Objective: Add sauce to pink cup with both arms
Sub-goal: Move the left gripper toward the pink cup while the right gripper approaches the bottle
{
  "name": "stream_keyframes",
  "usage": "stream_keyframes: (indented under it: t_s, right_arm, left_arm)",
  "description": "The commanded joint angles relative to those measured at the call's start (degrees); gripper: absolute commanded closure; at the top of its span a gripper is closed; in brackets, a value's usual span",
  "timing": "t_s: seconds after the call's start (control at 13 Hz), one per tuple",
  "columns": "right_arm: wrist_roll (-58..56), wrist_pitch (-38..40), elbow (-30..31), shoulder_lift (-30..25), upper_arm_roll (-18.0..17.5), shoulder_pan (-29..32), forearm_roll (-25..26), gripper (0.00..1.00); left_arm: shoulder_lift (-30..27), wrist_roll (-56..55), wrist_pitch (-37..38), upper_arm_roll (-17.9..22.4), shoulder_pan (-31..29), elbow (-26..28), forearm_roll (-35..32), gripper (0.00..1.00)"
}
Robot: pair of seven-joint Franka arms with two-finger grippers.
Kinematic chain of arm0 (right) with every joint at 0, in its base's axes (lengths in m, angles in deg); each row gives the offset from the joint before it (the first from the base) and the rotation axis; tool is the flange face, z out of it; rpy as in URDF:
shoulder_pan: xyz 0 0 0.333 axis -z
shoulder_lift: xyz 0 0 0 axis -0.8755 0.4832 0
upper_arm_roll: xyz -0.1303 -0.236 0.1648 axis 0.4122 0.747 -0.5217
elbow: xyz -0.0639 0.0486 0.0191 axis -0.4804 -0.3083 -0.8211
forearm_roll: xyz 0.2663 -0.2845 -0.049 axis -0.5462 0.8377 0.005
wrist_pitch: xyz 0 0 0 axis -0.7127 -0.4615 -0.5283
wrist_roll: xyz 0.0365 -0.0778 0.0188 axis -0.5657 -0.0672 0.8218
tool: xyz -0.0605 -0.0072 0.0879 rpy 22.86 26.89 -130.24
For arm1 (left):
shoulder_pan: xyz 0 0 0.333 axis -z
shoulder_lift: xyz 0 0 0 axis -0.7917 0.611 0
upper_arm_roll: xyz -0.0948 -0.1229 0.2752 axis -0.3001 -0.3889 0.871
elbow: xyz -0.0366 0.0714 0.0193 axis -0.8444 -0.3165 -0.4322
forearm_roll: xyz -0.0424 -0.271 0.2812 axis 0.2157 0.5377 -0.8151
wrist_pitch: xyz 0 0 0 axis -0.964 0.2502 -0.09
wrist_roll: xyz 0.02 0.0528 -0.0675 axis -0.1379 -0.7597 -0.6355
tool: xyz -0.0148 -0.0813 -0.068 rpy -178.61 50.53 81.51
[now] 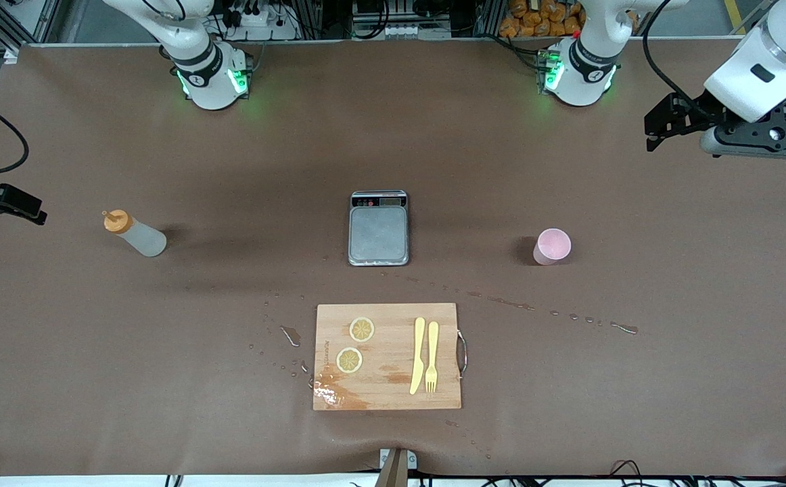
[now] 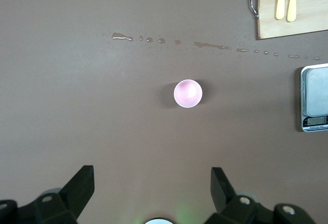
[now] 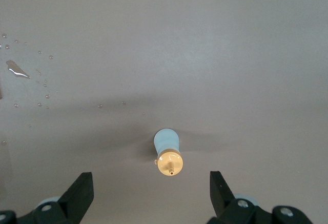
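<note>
Both my claws, left claw [image 2: 152, 190] and right claw [image 3: 151, 193], gape empty above the table's ends; sauce [image 1: 134, 233] upright near right-arm edge, pink cup [image 1: 552, 246] on left-arm side, either could tip if clipped.

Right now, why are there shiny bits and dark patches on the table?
Front view: spilled drops glint under overhead light; the pink cup and sauce bottle cast soft shadows. Left wrist view: the drops shine. Right wrist view: a faint shadow lies beside the bottle.
</note>
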Motion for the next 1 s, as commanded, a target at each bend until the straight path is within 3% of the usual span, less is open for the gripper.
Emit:
stream_keyframes:
  t_s: [0.0,0.62,0.93]
  right_arm:
    - [0.4,0.3,-0.6,0.1,-0.3,0.1,0.2,0.00]
    - [9.8,1.0,-0.5,3.1,-0.2,4.5,-0.3,0.00]
    - [12.6,2.7,-0.6,6.6,-0.1,11.8,-7.2,0.00]
  left_arm:
    - [-0.3,-0.4,0.8,-0.5,-0.4,-0.2,-0.3,0.00]
    - [-0.2,0.6,0.5,-0.3,-2.4,0.6,1.7,0.00]
    - [0.0,0.7,0.1,-0.3,-2.4,3.7,1.8,0.00]
